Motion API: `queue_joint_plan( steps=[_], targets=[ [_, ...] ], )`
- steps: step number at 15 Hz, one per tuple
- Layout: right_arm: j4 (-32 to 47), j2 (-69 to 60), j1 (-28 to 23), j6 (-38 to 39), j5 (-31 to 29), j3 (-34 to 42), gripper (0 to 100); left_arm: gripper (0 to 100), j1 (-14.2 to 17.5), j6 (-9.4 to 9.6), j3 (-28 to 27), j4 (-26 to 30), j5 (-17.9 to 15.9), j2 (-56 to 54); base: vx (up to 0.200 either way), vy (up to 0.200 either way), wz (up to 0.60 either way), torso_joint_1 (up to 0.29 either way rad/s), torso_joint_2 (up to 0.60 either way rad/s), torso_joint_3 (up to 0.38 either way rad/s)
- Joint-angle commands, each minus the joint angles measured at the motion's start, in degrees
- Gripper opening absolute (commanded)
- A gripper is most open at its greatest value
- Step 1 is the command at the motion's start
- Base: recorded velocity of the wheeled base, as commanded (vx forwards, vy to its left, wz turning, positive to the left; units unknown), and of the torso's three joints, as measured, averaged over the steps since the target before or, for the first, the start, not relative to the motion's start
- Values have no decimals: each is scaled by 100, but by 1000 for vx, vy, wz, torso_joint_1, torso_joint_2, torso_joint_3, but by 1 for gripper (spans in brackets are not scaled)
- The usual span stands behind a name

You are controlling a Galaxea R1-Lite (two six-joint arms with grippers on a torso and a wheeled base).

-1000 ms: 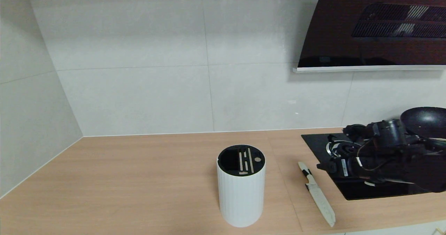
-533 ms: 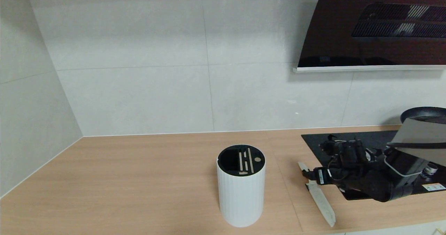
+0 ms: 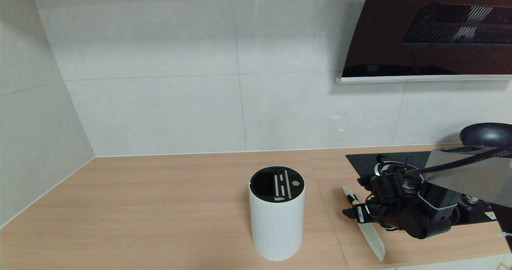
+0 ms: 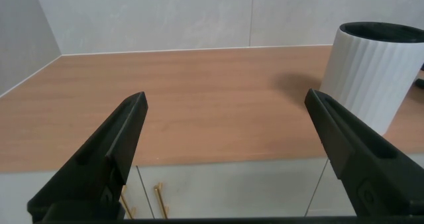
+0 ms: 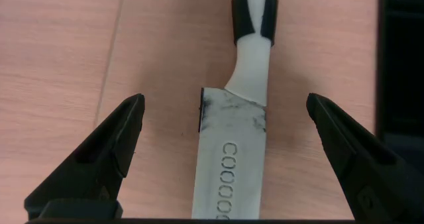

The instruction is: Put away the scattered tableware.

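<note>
A white knife (image 3: 365,223) with a black band on its handle lies on the wooden counter, just left of the cooktop, blade toward the front edge. My right gripper (image 3: 356,214) hovers low over it, open. In the right wrist view the knife (image 5: 236,134) lies between the two spread fingers (image 5: 99,161), where handle meets blade, and nothing touches it. A white ribbed cylindrical holder (image 3: 276,218) with a black slotted top stands upright left of the knife. My left gripper (image 4: 225,161) is open off the counter's front edge, with the holder (image 4: 371,71) ahead of it to one side.
A black cooktop (image 3: 366,162) is set into the counter at the right, with a dark pan (image 3: 486,134) on it. A dark range hood (image 3: 428,34) hangs above. Tiled walls close the back and left. Bare counter (image 3: 160,206) stretches left of the holder. Cabinet handles (image 4: 159,197) show below the edge.
My right arm has swung left and down from above the cooktop until its gripper is over the knife. The knife and the holder have not moved.
</note>
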Motion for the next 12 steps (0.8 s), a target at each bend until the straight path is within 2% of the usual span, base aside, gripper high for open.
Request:
queue_joint_plan(
  steps=[1,12],
  targets=[
    [4,128,1,4,-4,-51,100,100,5,2,0,-2,-1,0,0,0,0,0,0,0],
    [13,339,-7,30,-136,-280,100,100,-4,-7,0,-2,7,0,0,0,0,0,0,0]
  ],
)
